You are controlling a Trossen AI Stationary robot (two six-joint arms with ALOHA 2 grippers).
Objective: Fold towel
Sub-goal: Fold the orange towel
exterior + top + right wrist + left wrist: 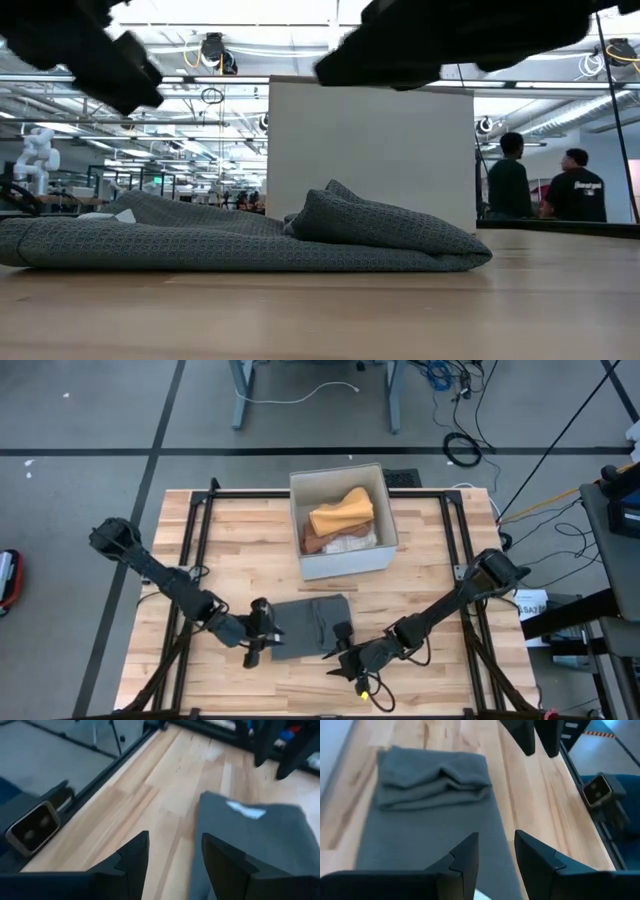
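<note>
A dark grey towel [312,625] lies folded and flat on the wooden table, near its front edge, with a bunched ridge [380,225] toward its right end. My left gripper [262,635] hovers open at the towel's left edge, its fingers [462,862] standing above the cloth [430,805]. My right gripper [340,650] hovers open at the towel's near right corner, over the edge of the cloth. In the low view both grippers hang above the towel, clear of it.
A white box [345,565] with orange and brown cloths [342,512] stands just behind the towel. Black frame rails [195,540] run along the table's left, right and far sides. Bare wood lies to the left and right of the towel. People [575,185] stand in the room beyond.
</note>
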